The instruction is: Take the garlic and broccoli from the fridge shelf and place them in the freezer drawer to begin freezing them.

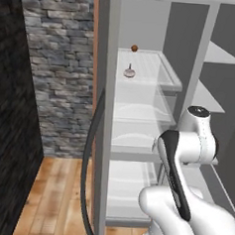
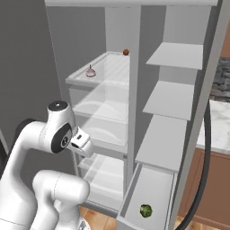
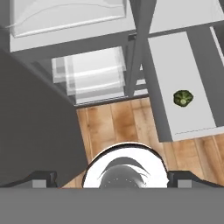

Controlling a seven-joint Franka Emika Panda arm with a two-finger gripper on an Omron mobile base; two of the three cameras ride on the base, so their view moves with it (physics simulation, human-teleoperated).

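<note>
On the fridge shelf (image 1: pixel 167 73), garlic (image 1: pixel 129 71), orange-brown ball (image 1: pixel 135 48) behind, broccoli (image 2: pixel 145 210) in freezer drawer (image 2: pixel 134 188).

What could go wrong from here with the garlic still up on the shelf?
The garlic sits near the front of the high fridge shelf, so a careless reach could knock it sideways. The orange ball behind it might get grabbed instead. The freezer drawer with the broccoli juts out low, where the arm might bump it.
</note>
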